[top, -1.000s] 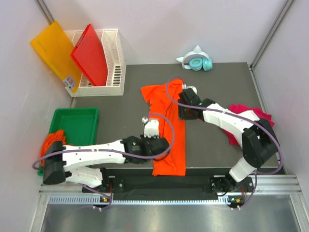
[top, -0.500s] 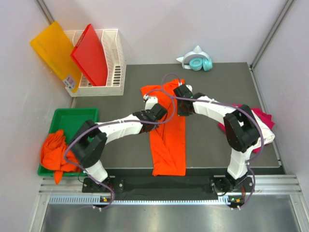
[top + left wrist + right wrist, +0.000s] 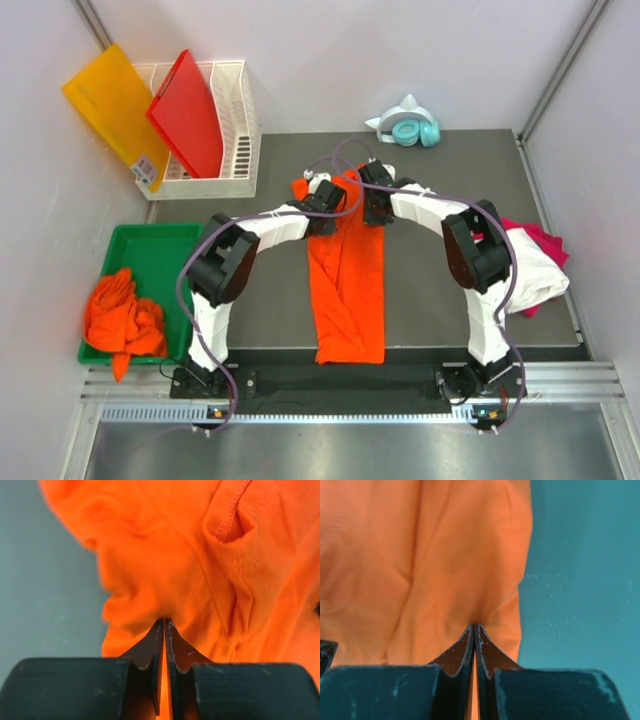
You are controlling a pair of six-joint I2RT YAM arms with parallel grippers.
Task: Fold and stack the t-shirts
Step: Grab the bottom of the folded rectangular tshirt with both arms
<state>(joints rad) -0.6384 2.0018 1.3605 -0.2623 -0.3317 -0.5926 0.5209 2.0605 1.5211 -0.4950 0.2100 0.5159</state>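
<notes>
Two grippers, both working the far end of one orange t-shirt (image 3: 348, 290).

Landmark: white basket (image 3: 245, 130) at the table's (image 3: 450, 170) far-left corner. A red board (image 3: 188, 112) stands in it, with a yellow board (image 3: 110, 105) on its outer side.

Orange t-shirt: a long flat strip right of the basket. It starts about level with the basket's near rim and runs toward the arm bases. The far end is bunched.

Left gripper (image 3: 164, 622): on the far corner nearest the basket. Fingers are pressed together with a fold of orange cloth pinched at the tips, and the cloth puckers there.

Right gripper (image 3: 473, 627): on the far corner further from the basket. Fingers are closed the same way, nipping a thin edge of orange cloth.

Heap of orange t-shirts (image 3: 120, 318): spilling over the green tray (image 3: 160, 245), nearer than the basket on the same side.

White t-shirt (image 3: 535, 270) and pink t-shirt (image 3: 540, 238): crumpled together across the table from the basket, white on top.

Headphones (image 3: 410, 128): far edge, well right of the basket.
</notes>
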